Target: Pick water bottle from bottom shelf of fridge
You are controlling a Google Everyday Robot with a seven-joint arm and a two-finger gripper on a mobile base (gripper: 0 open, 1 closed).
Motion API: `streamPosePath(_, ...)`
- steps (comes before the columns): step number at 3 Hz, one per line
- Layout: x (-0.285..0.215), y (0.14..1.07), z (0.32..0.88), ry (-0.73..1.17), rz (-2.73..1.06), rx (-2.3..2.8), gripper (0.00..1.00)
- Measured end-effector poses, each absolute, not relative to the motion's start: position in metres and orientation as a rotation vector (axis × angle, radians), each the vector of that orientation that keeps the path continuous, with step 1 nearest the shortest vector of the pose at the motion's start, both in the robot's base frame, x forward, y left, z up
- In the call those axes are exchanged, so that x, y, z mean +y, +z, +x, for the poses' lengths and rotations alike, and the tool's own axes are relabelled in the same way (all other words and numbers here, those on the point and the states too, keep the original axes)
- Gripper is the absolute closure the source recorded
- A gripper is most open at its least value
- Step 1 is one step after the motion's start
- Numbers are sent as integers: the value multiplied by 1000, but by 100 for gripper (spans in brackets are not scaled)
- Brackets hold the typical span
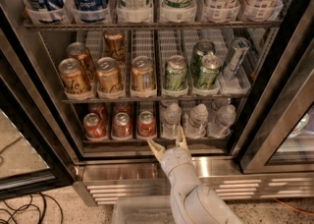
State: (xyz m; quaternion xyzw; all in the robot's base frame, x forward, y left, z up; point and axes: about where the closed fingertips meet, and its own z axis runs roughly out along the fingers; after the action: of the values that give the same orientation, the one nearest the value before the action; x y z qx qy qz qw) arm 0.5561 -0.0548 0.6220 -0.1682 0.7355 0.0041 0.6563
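Cream pincer (166, 137) before clear water bottle (171, 118)

Commercial drinks fridge (122, 171), stocked racks (147, 24): shop-like; gripper (166, 138) before bottom shelf (113, 141).

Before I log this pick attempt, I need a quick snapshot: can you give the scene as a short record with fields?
gripper: gripper, open, holding nothing, low in front of the rail of the bottom shelf
target: water bottle, upright, leftmost of the three front bottles, just above the gripper in the camera view
same shelf, left: red cans
fridge: fridge, door open
grasp: not yet closed on the bottle
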Motion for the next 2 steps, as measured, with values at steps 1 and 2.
streamPosePath(1, -55, 622, 556, 9, -381, 1666, 9)
streamPosePath(2, -55, 622, 556, 8, -381, 1666, 4)
